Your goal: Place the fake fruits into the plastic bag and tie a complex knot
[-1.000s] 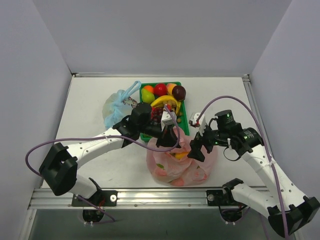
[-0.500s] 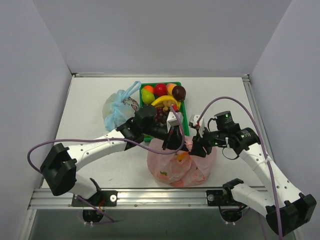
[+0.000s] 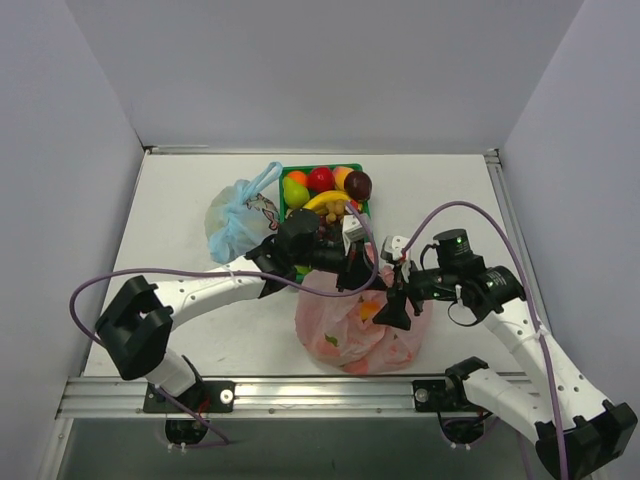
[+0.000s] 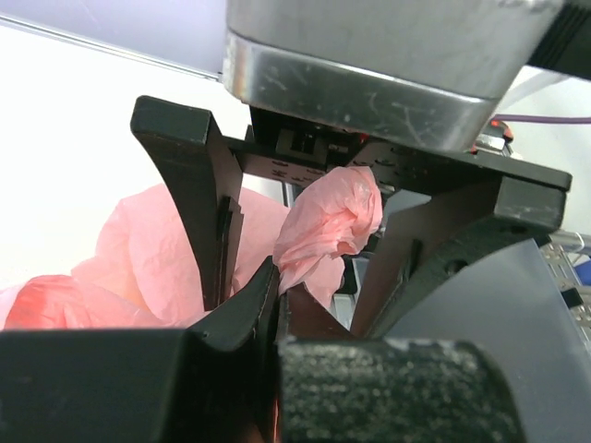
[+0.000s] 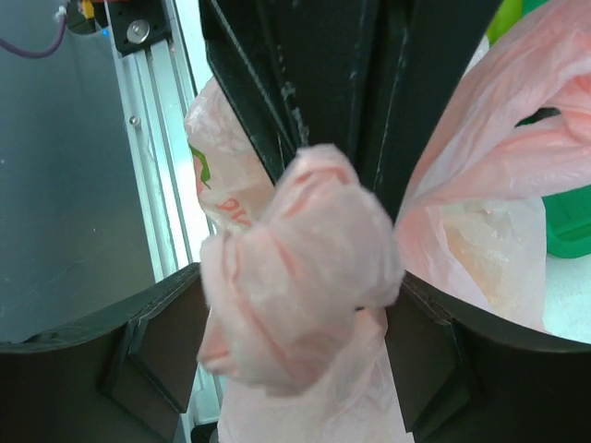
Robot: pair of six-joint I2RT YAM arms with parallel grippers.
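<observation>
The pale-pink plastic bag sits near the front of the table, with fruits showing through it, one orange. The loose end of one handle is bunched up, which also shows in the left wrist view. My left gripper is shut on a strip of pink handle with the bunched end sticking out past the fingertips. My right gripper faces it from the right; its jaws stand wide on either side of the bunched end, with a gap on one side. More fake fruits lie in the green tray.
A tied light-blue bag lies left of the tray. The left arm reaches across in front of the tray. The metal rail runs along the table's near edge. Grey walls close in the left, back and right sides.
My left gripper has moved right along the bag's top with the handle in it, closing on the right gripper. The right gripper has shifted slightly down and now straddles the handle's bunched end.
</observation>
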